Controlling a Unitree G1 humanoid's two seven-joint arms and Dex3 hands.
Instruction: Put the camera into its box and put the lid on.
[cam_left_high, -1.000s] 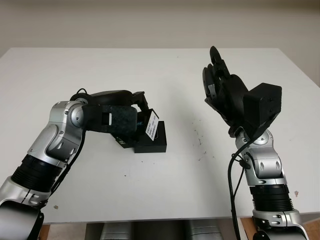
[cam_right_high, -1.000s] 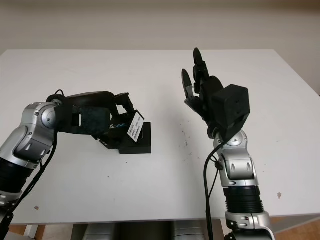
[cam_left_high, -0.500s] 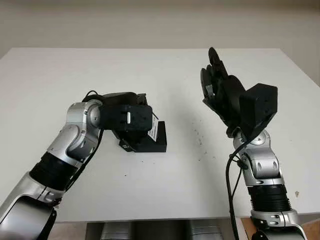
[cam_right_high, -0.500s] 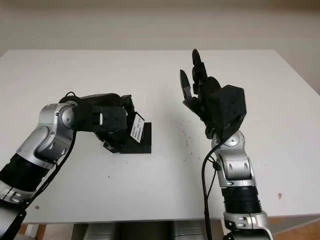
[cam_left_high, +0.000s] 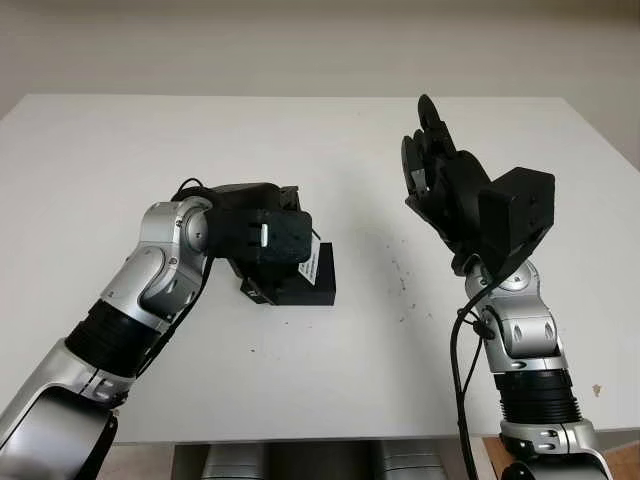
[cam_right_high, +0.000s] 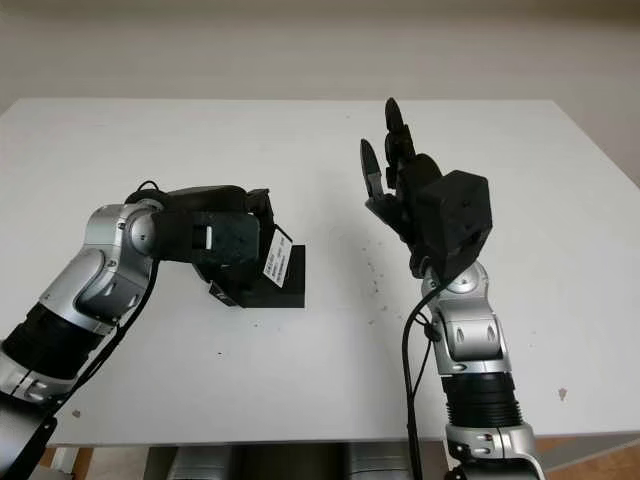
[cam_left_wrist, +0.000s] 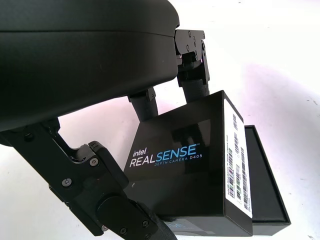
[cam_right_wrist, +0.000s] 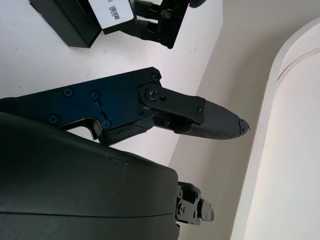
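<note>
My left hand (cam_left_high: 266, 238) is shut on the black box lid (cam_left_wrist: 192, 167), which reads "Intel RealSense Depth Camera D405" and has a white barcode label (cam_right_high: 275, 259) on its side. The lid is tilted over the left part of the black box base (cam_left_high: 315, 284), which sits on the white table (cam_left_high: 330, 380) left of centre. I cannot tell whether lid and base touch. The lid and hand hide the inside of the base. My right hand (cam_left_high: 437, 168) is open and raised above the table's right half, well away from the box.
A few small dark specks (cam_left_high: 402, 285) mark the table between the box and my right arm. The table's front edge (cam_left_high: 300, 437) runs close below both arms. A pale wall (cam_left_high: 320, 45) stands behind the far edge.
My left hand has shifted a little to the right, and the lid has come lower and closer over the box base. The right hand has barely shifted.
</note>
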